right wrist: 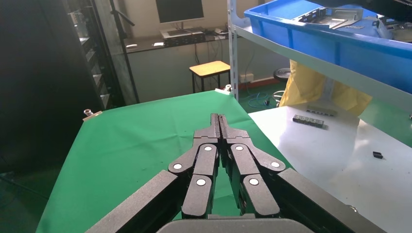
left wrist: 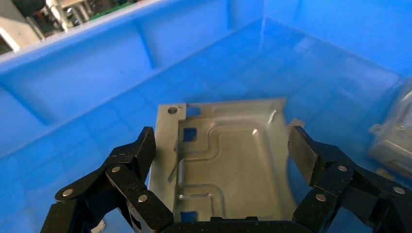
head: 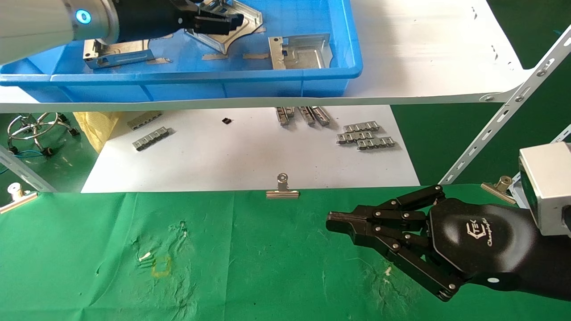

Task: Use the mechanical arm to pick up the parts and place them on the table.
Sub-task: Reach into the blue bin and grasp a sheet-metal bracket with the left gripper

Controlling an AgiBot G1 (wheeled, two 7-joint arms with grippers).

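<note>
Green-clothed table (head: 267, 267) lies bare of parts. Left gripper (left wrist: 221, 145) reaches into blue tray (head: 352, 53), fingers spread either side of a metal part (left wrist: 228, 160), not yet clamped. Right gripper (head: 332, 221) hovers over cloth, fingertips together, idle.

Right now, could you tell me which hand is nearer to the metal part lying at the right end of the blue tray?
The left hand: it is open inside the blue tray over another part, close to that metal part. The right hand hangs shut over the green table, well outside the tray.
</note>
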